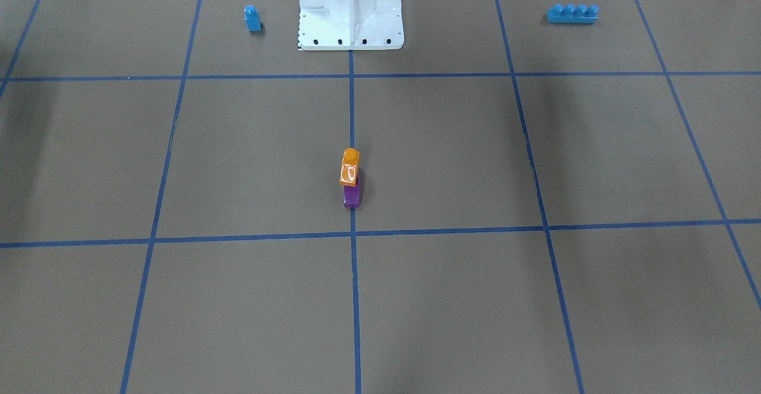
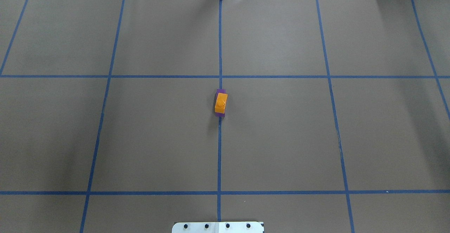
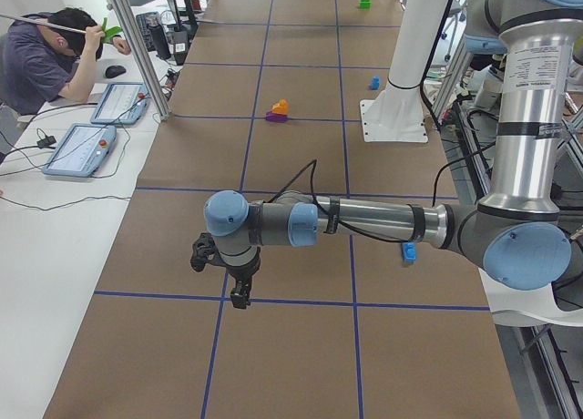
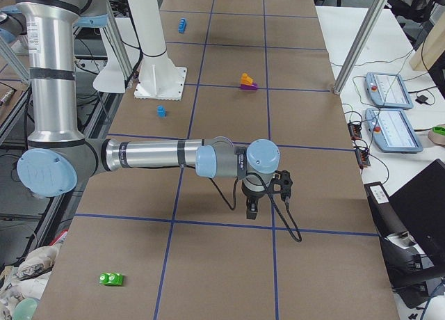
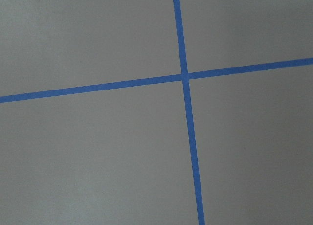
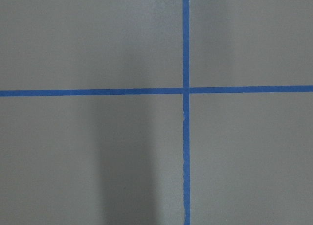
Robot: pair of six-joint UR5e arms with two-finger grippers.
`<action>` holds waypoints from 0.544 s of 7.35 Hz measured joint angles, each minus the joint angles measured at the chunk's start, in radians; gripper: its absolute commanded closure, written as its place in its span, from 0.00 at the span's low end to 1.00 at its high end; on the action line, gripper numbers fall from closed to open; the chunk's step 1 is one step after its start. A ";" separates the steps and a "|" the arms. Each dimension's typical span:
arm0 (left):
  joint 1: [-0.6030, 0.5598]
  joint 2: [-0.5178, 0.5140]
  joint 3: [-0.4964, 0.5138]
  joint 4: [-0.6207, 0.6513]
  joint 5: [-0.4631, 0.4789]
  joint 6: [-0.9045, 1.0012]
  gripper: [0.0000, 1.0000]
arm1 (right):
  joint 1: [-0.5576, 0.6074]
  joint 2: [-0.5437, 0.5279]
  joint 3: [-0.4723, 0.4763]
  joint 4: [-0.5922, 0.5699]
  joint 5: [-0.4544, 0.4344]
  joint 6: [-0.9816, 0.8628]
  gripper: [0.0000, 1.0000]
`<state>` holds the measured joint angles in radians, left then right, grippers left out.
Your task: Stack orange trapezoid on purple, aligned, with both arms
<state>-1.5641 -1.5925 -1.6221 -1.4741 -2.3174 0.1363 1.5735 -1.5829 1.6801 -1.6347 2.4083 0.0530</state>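
The orange trapezoid sits on top of the purple brick at the table's centre, on the middle blue tape line. From overhead the orange one covers most of the purple, which shows only as thin edges. Both grippers are far from the stack. The left gripper hangs over the table's left end and shows only in the exterior left view. The right gripper hangs over the right end and shows only in the exterior right view. I cannot tell if either is open or shut. The wrist views show only bare mat and tape.
A small blue single-stud brick and a long blue four-stud brick lie beside the white robot base. A green brick lies near the right end. An operator sits at a side desk with tablets.
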 measured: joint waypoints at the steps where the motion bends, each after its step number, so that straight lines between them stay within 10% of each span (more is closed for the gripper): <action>1: 0.000 -0.001 0.001 0.000 0.001 0.000 0.00 | 0.017 0.001 0.002 -0.001 0.000 0.000 0.00; 4: -0.003 0.000 0.023 0.000 0.001 0.000 0.00 | 0.048 -0.012 -0.004 -0.003 0.002 -0.005 0.00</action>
<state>-1.5675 -1.5925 -1.5995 -1.4742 -2.3164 0.1365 1.6219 -1.5950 1.6763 -1.6374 2.4102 0.0485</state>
